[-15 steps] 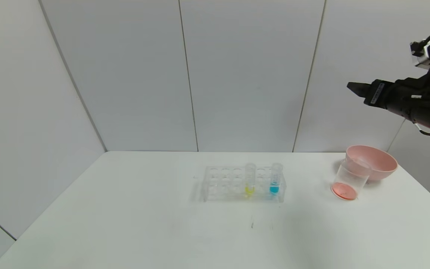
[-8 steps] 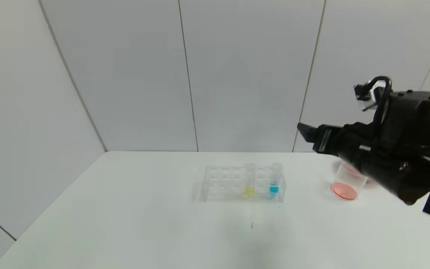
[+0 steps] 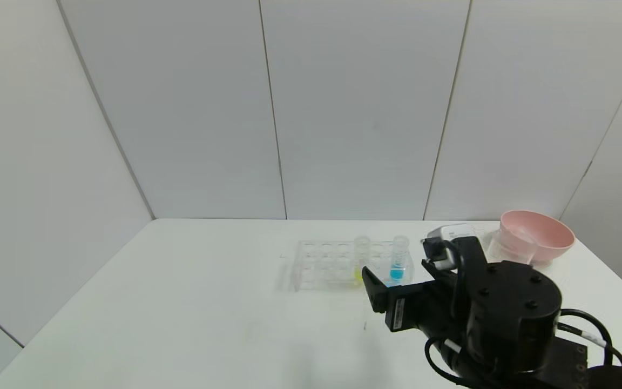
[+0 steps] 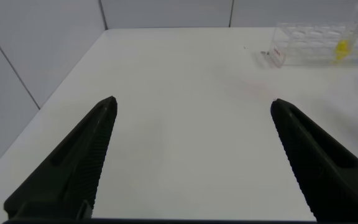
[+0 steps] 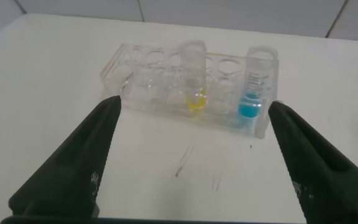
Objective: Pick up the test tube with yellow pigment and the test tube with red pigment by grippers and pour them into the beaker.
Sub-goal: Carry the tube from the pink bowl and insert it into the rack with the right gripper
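The right gripper (image 3: 374,289) is hovering low over the desk (image 3: 181,313), just near of the clear rack (image 3: 324,265), its fingers spread wide and holding nothing. In the right wrist view the gripper (image 5: 194,158) is facing the rack (image 5: 160,84) head-on, with the yellow tube (image 5: 194,81) showing between its fingers. The yellow tube (image 3: 361,259) is standing upright in the rack, and a blue tube (image 3: 398,259) is standing upright to its right. The beaker (image 3: 508,248) is sitting farther right, touching the pink bowl (image 3: 540,232) and partly hidden by the arm. The left gripper (image 4: 191,162) is hanging spread and empty over the left of the desk, well apart from the rack (image 4: 309,43).
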